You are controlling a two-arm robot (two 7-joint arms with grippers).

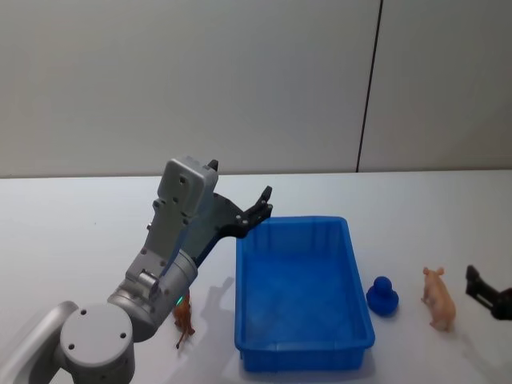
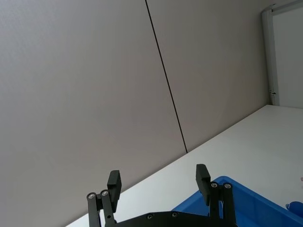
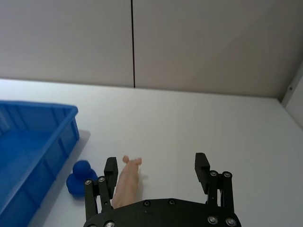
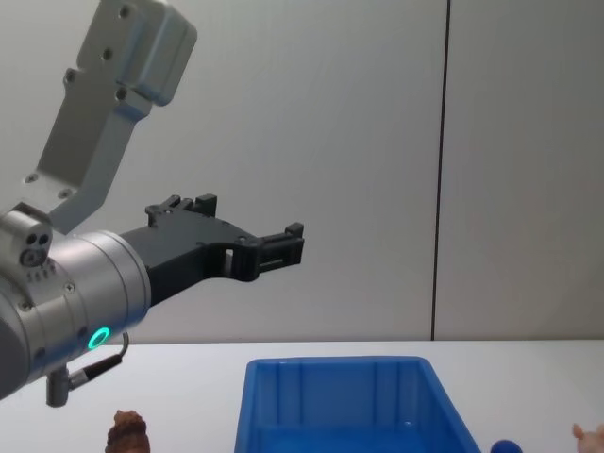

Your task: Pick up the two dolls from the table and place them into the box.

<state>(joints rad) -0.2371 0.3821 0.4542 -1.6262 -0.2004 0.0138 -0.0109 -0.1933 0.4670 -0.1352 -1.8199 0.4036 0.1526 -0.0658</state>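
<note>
Fingers (image 2: 114, 181) of the left gripper (image 1: 264, 204) stand apart, empty, above the box's (image 1: 304, 354) far-left corner. Near the table's (image 1: 80, 232) front edge, the brown doll (image 1: 185, 322) is half hidden behind the left arm (image 1: 172, 240). Right of the box stand a blue rounded object (image 1: 382, 297), then the pink doll (image 1: 438, 299); the right gripper (image 3: 156, 161), partly cut off, holds its fingers apart near it.

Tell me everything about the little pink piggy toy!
The pink doll is a small pale pink pig-like figure with little ears and short legs, smooth-looking. It rests on the white table, right of the blue box, near but apart from a small blue toy. The open right gripper is just beside it, not holding it.
</note>
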